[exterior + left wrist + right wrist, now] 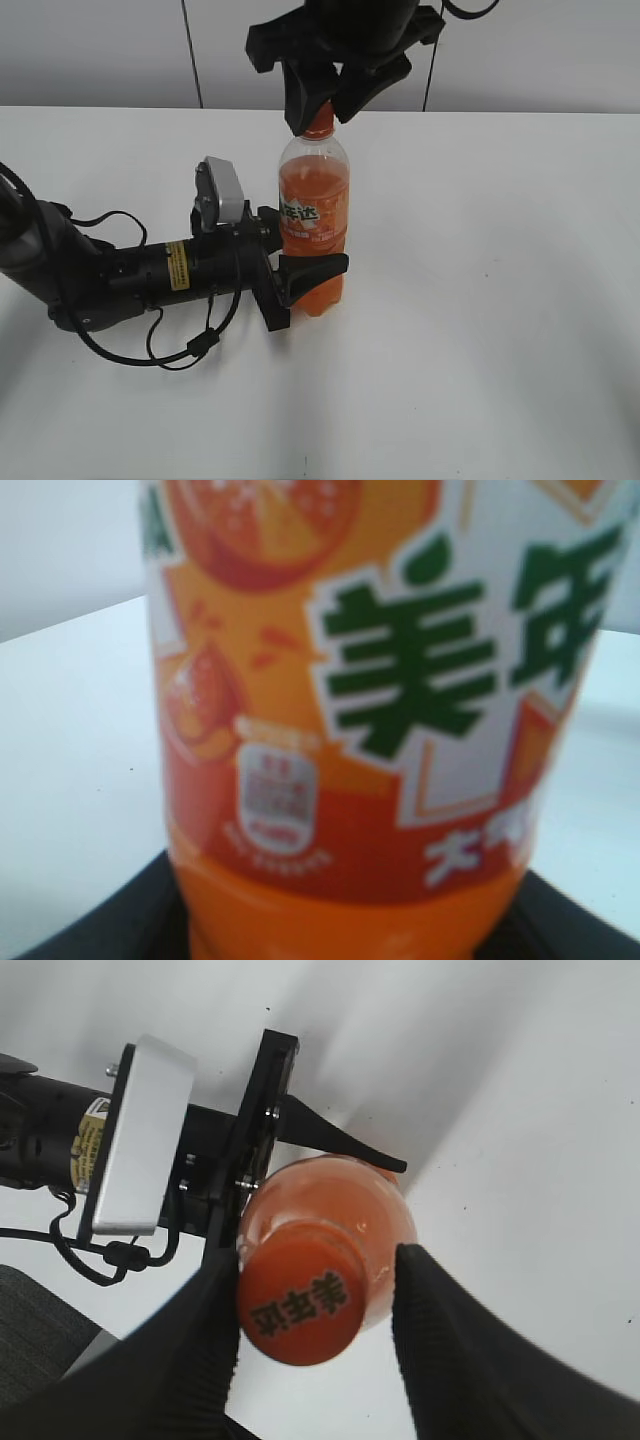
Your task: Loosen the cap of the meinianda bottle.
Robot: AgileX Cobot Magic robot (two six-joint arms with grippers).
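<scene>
The cap point(300, 1305) sat between my right gripper point(318, 1335)'s parted, unclosed fingers, so an off-centre squeeze could have slipped, though my left gripper point(300, 275) clasped the meinianda bottle point(314, 215).

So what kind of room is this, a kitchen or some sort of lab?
Probably a lab or test bench, not a kitchen: a bare white table, plain pale wall panels behind, and one soda bottle gripped low by the left gripper while the right gripper straddles its cap.
</scene>
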